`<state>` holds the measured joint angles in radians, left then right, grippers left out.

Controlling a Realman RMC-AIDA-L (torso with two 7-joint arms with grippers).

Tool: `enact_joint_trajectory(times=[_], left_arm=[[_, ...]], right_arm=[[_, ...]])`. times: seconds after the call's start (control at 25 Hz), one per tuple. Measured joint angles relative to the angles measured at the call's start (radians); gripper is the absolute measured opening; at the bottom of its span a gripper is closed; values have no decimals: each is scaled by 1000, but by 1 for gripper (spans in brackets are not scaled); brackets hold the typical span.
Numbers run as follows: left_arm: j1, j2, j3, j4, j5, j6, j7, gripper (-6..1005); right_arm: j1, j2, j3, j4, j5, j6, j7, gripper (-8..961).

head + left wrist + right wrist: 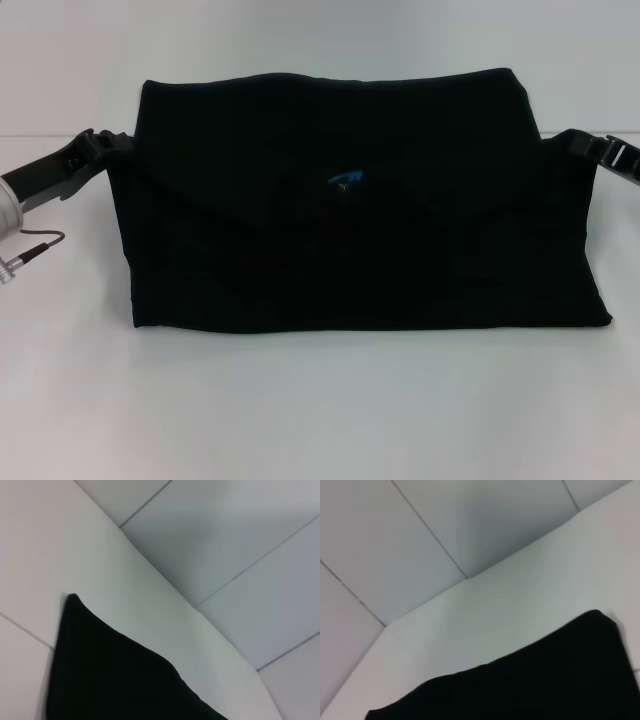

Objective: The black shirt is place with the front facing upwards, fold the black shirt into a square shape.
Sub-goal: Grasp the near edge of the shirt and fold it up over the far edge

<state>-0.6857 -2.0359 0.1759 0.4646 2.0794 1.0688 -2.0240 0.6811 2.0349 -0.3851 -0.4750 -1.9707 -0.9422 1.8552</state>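
Observation:
The black shirt [350, 230] lies folded into a wide band across the white table, its small blue neck label [345, 181] showing near the middle. My left gripper [108, 150] meets the shirt's left edge and my right gripper [570, 143] meets its right edge. The cloth is drawn out to both, and the fingertips are buried in the black fabric. The far left corner of the shirt [110, 675] shows lying on the table in the left wrist view. The right wrist view shows the far right corner of the shirt [545, 675] lying on the table.
The white table [320, 400] runs in front of and behind the shirt. Both wrist views show the table's far edge [165, 587] with grey wall panels beyond. A thin cable [35, 245] hangs by the left arm.

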Motion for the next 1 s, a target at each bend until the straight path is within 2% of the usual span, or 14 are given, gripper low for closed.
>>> enact_joint_trajectory(times=[0.24,0.48,0.72,0.88,0.96,1.0], left_arm=[[-16,-17,2,-16,-4,-50,48,31],[-36,-46,2,-27,-6,-130,90,32],[-41,-66,0,-29,-38,-173,126,130],[-25,-61,-3,-29,-43,-170,105,215],[-6,-47,0,-29,-43,-141,78,258],[7,-34,4,-30,-41,-104,61,280]], right_arm=[[10,5,-27,24,-2,79,-5,127],[25,26,-86,25,1,165,-43,157],[25,45,-82,22,24,171,-135,188],[-2,41,-81,16,80,154,-140,208],[-23,31,-81,12,101,102,-150,364],[-33,22,-82,10,104,61,-163,442]])
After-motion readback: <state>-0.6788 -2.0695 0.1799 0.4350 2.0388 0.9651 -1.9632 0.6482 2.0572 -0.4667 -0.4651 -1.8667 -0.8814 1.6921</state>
